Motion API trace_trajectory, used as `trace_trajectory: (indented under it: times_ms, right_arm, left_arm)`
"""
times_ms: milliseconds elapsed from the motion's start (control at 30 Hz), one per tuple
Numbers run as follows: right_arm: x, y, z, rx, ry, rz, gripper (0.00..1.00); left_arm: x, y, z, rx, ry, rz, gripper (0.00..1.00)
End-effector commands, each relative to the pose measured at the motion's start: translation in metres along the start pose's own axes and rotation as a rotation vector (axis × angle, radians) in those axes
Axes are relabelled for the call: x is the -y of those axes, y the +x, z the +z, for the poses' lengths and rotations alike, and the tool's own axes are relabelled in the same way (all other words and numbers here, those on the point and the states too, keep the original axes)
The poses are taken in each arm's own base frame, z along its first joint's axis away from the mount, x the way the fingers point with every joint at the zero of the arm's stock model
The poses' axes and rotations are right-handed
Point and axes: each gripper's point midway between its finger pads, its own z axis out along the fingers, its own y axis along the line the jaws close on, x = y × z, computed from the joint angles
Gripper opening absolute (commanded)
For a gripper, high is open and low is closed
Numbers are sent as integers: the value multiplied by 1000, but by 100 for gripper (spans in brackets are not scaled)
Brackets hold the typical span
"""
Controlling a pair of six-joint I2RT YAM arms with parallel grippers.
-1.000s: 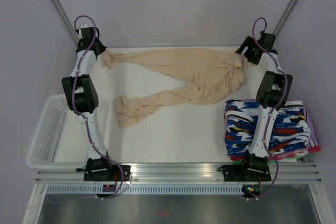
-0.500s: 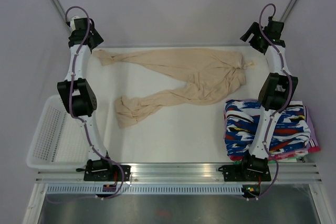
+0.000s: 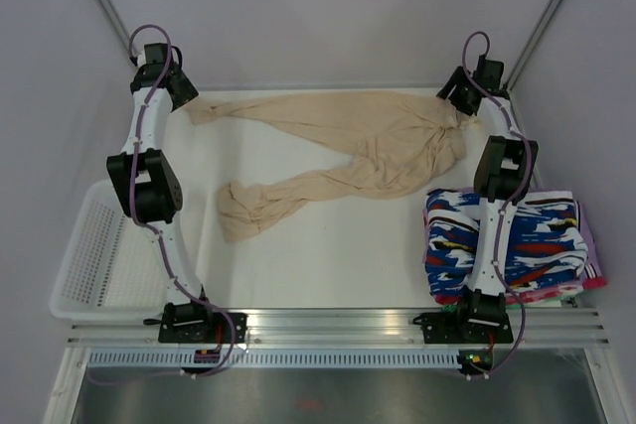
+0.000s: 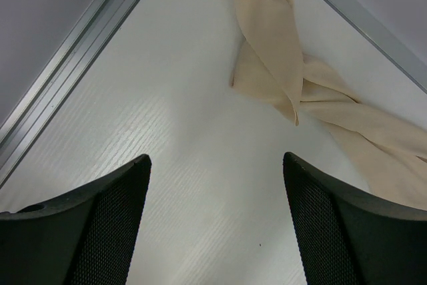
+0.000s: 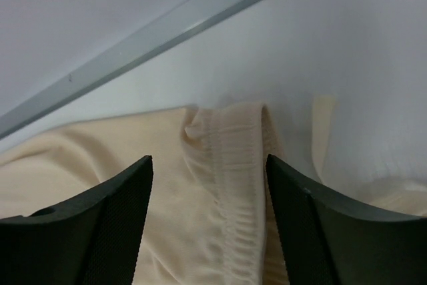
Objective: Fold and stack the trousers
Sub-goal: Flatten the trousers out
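No legible text, label, brand, number or sign is found in any view.

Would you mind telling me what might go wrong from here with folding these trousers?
1. The open left gripper hovers short of the far leg's twisted cuff; closing here would likely catch nothing.
2. The open right gripper sits over the gathered waistband; it may pinch only one layer.
3. The near leg of the trousers lies crumpled, so a fold could come out uneven.
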Motion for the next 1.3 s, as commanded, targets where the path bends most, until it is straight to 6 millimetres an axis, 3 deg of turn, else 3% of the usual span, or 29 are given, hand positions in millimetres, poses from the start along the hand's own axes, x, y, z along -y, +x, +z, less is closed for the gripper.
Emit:
trace_trajectory:
  times_ms: [0,133,333,467,600,767,833,1000,1133,1267]
  right_arm:
    - [-6,-17,9,64,-31,40,73]
    - [-13,-13,12,66,-55,51,65]
    - [-15,-12,18,76,-58,46,38]
    - [-17,-12,20,76,-67,45,0]
    - [-41,-49,-1,161,-128,16,0]
    - [-82,-128,-52,396,-224,-28,0]
    - [-84,-144,-61,455,-224,-28,0]
    - [-65,-147,-57,449,-222,58,0]
    - [-58,-135,-53,410,-208,58,0]
    - [-53,-127,-54,379,-184,42,0]
  left_arm:
    - [-2,-16,-17,40,1,-14,85]
    - [-2,-10,-10,23,-8,-27,85]
    - [-4,10,7,-30,-29,-46,85]
    - [-5,15,16,-39,-42,-52,86]
    - [-9,20,20,-61,-62,-100,86]
    - [-29,36,31,-115,-137,-183,87]
    - [-33,41,41,-147,-127,-253,87]
    - [-7,47,68,-178,13,-364,77]
    - [28,32,81,-133,167,-425,75]
    - [44,18,90,-83,233,-478,76]
